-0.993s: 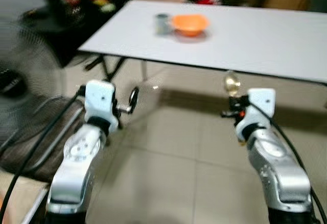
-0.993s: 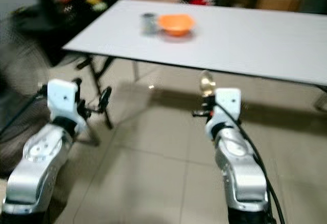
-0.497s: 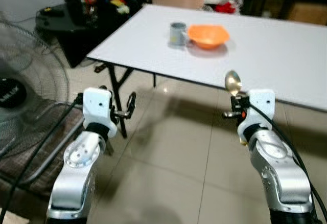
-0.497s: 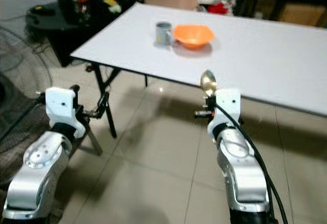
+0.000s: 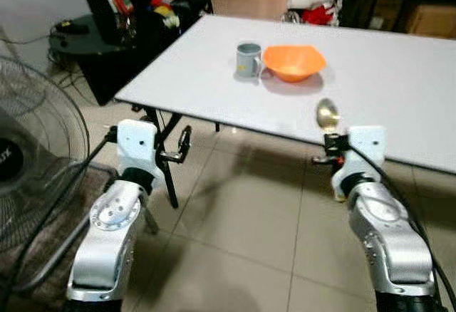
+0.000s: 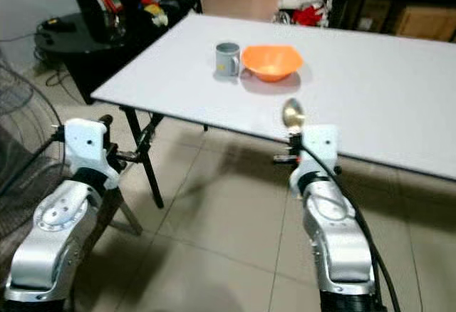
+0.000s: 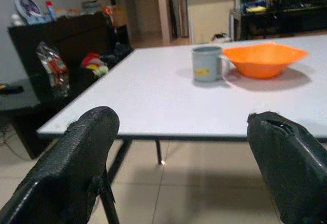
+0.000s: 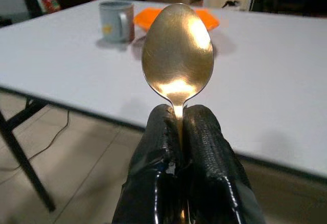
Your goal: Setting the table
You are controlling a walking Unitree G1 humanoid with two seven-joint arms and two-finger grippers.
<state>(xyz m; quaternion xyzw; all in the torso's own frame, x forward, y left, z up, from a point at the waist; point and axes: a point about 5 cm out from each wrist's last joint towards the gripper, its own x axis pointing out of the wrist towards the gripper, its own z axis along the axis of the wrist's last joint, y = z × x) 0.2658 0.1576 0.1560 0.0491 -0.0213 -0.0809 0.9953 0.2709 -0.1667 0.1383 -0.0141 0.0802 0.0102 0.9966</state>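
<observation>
Now right hand [image 8: 180, 132] pinches spoon [image 8: 177, 55] before table [image 5: 214, 84] edge

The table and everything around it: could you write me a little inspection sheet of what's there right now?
Surface: white table, mostly bare, on folding legs.
Job's things: grey mug beside orange bowl on the table; gold spoon held upright.
Clutter: bright items on the dark cabinet beyond the table.
Grippers: right gripper shut on the spoon, short of the table edge; left gripper open, holding nothing.
Cables: black cables along both arms.
Surroundings: tiled floor; standing fan on the robot's left.
</observation>
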